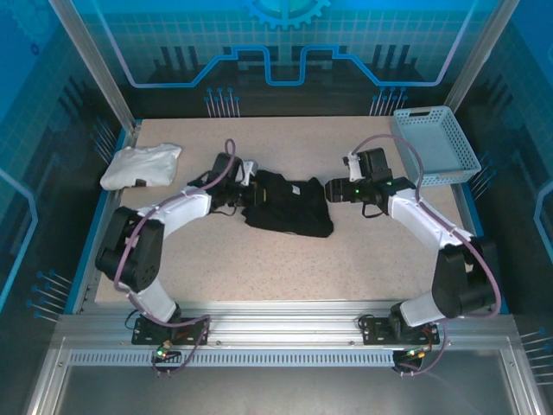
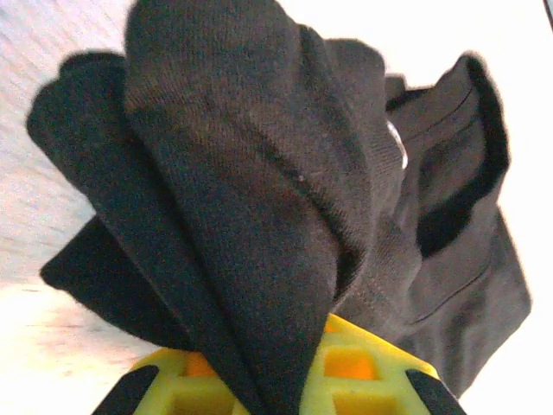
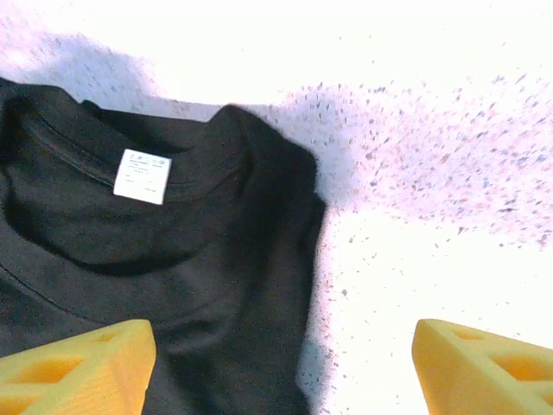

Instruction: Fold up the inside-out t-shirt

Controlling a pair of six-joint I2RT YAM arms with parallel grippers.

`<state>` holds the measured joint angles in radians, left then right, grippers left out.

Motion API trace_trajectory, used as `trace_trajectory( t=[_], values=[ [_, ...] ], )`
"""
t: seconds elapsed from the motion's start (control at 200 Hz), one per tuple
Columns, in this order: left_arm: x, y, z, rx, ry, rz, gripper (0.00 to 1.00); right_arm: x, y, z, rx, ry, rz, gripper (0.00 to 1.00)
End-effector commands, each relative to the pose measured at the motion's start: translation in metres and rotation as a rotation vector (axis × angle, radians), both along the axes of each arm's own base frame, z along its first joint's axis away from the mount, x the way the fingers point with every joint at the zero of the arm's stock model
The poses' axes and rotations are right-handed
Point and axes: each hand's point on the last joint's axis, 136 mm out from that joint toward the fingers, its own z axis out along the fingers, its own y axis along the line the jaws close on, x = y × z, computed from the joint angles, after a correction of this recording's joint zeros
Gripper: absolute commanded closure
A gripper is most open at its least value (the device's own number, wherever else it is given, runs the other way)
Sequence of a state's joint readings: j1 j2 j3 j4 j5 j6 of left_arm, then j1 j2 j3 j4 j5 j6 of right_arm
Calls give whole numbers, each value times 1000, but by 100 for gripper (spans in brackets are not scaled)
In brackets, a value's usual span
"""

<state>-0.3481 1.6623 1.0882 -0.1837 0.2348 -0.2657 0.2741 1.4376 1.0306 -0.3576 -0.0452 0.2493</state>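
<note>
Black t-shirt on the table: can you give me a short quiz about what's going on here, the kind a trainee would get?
1. True or false: the left hand is shut on a fold of the soft black cloth t-shirt.
2. What stands at the far right corner of the speckled beige table? A: a light blue plastic basket. B: a red metal bowl. C: a wooden box.
3. Fill the gap: the right hand, open, is above the t-shirt's collar, where a small white ____ is sewn.
Key: 1 true; 2 A; 3 label.
</note>
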Motion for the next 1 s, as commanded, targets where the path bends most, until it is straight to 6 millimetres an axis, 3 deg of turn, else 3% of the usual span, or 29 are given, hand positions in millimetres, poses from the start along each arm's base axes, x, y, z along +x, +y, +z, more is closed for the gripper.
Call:
trace_trajectory(
  t=[0.0, 0.19, 0.355, 0.555, 0.765, 0.995],
  values=[
    [5, 42, 44, 264, -118, -4, 100, -2, 6, 25, 46, -108, 25, 20],
    [34, 109, 103, 497, -234, 97, 100, -14, 13, 36, 79, -168, 31, 20],
    [54, 147, 159, 642, -374, 100, 100, -17, 12, 39, 80, -179, 27, 20],
    [75, 204, 204, 757, -452, 153, 100, -18, 13, 33, 89, -168, 30, 20],
    [90, 271, 221, 784, -449, 264, 100, -16, 15, 28, 93, -154, 32, 20],
    [91, 316, 213, 714, -414, 323, 100, -13, 14, 20, 73, -139, 23, 20]
  ],
)
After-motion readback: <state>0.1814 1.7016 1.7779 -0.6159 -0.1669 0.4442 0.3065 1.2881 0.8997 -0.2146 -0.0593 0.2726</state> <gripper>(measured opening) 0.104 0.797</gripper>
